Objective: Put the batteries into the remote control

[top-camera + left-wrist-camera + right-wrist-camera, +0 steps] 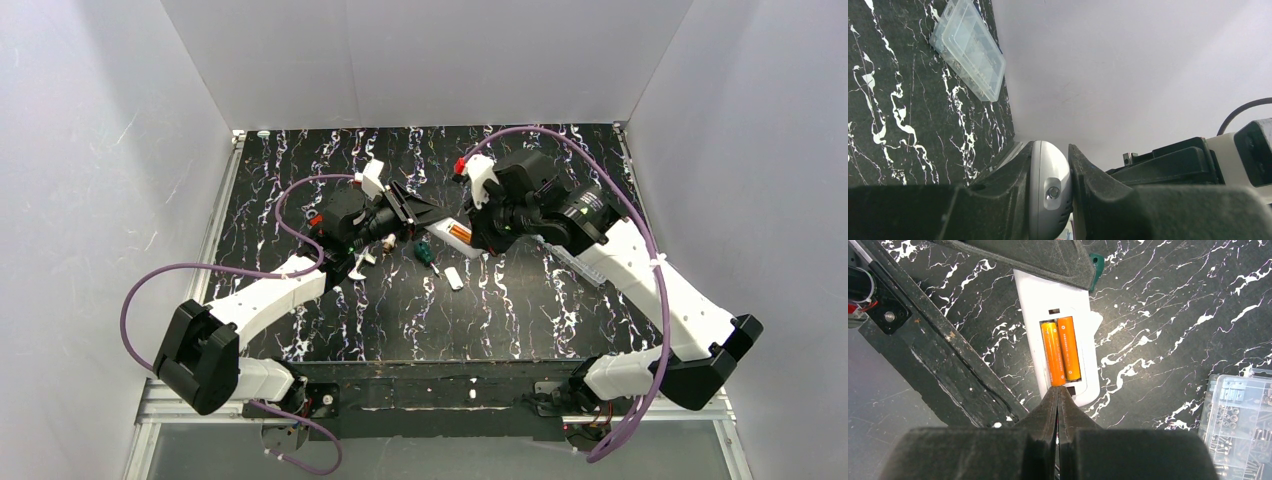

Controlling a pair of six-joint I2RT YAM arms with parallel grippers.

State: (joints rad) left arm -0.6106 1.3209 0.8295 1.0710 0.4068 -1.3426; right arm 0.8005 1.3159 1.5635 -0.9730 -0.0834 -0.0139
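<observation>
Evidently both batteries (1060, 350) are laid in the recess of the remote control (1048, 295) — one is touched endwise by the pinched-shut right gripper (1057, 389), the handset being clamped in the left gripper (1050, 150); firm seating is judged next.

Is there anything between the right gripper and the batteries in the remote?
Nothing visible. The right gripper, shut, points at the end of the batteries, which lie bare in the open back of the remote. The left gripper holds the remote's far end only.
</observation>
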